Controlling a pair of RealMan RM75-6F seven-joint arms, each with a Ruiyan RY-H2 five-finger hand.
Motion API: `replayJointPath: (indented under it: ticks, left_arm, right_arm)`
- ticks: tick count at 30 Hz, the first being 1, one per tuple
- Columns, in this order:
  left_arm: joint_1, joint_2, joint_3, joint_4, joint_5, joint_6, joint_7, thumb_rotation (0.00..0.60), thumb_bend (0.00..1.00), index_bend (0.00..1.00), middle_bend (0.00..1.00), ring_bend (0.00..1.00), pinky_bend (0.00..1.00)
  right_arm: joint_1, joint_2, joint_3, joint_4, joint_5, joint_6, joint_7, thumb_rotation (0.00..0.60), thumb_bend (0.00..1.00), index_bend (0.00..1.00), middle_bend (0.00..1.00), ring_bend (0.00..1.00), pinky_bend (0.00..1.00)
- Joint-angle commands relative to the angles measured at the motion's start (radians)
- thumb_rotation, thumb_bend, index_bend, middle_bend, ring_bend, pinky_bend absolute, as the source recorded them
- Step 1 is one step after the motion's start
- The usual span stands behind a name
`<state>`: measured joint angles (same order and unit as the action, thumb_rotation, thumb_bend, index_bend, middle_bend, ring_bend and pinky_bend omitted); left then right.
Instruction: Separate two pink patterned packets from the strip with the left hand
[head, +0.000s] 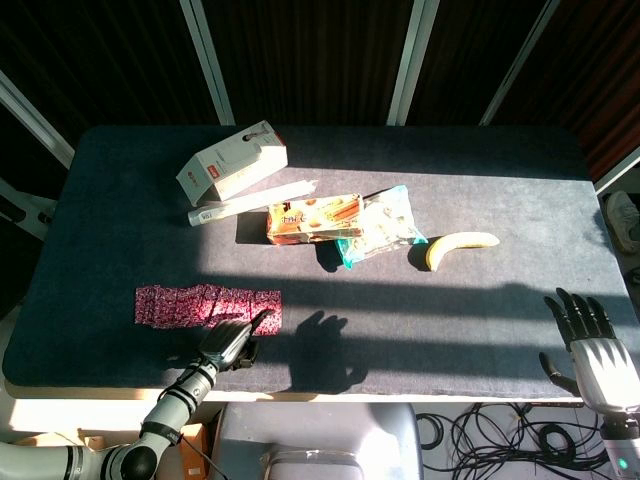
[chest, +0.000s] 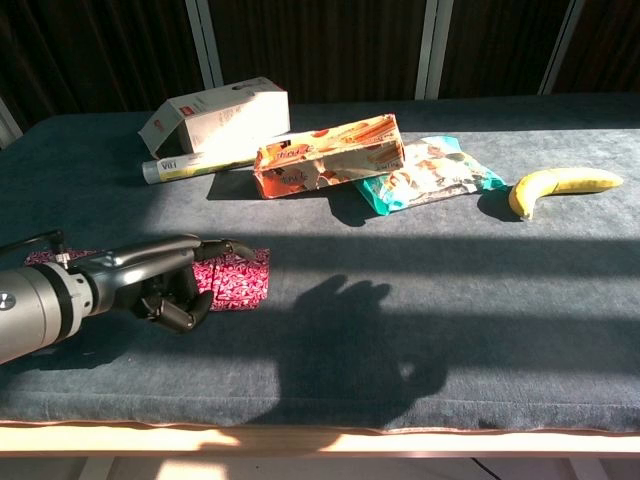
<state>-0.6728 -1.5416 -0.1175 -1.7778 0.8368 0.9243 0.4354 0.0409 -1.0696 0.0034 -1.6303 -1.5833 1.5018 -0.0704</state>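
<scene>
The pink patterned packet strip lies flat near the table's front left; the chest view shows its right end. My left hand hangs at that right end from the near side. Its fingers are apart and half-curled, and one finger stretches out over the strip. Nothing sits in its grasp, and my right hand's spread shadow falls on the cloth to the right. I cannot tell whether a fingertip touches the strip. My right hand is off the table's front right corner, palm down, fingers spread and empty.
At the back centre lie a white box, a white tube, an orange snack box and a teal snack bag. A banana lies to their right. The table's front edge runs just below my left hand.
</scene>
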Motion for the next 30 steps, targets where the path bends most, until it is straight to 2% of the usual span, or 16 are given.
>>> replayJointPath:
  ticks: [1,7,16,20,24,30]
  left_arm:
    - [-0.019,0.006,0.009,0.001,-0.036,-0.003,0.021,0.6,0.73,0.14,1.0,1.0,1.0]
    - [-0.066,0.027,0.011,-0.006,-0.169,-0.024,0.06,0.6,0.83,0.17,1.0,1.0,1.0]
    - [-0.172,0.017,0.036,-0.003,-0.373,-0.026,0.165,0.6,0.87,0.12,1.0,1.0,1.0]
    - [-0.195,0.007,0.049,0.003,-0.393,-0.014,0.18,0.6,0.87,0.12,1.0,1.0,1.0]
    - [-0.209,0.016,0.054,-0.015,-0.398,-0.052,0.161,0.6,0.87,0.17,1.0,1.0,1.0]
    - [-0.236,0.002,0.075,-0.024,-0.387,-0.062,0.161,0.6,0.87,0.19,1.0,1.0,1.0]
  right_arm:
    - [-0.001,0.001,0.0,0.0,-0.002,0.002,0.002,0.6,0.31,0.0,0.0,0.0,0.02]
    - [-0.005,0.0,0.001,-0.005,-0.006,0.012,0.0,0.6,0.31,0.0,0.0,0.0,0.02]
    - [-0.006,0.007,-0.004,-0.007,-0.013,0.011,0.01,0.6,0.31,0.0,0.0,0.0,0.02]
    - [-0.009,0.01,-0.002,-0.004,-0.01,0.015,0.019,0.6,0.31,0.0,0.0,0.0,0.02]
    - [-0.009,0.01,0.002,-0.004,-0.005,0.015,0.021,0.6,0.31,0.0,0.0,0.0,0.02]
    - [-0.012,0.012,0.004,-0.003,-0.001,0.019,0.027,0.6,0.31,0.0,0.0,0.0,0.02]
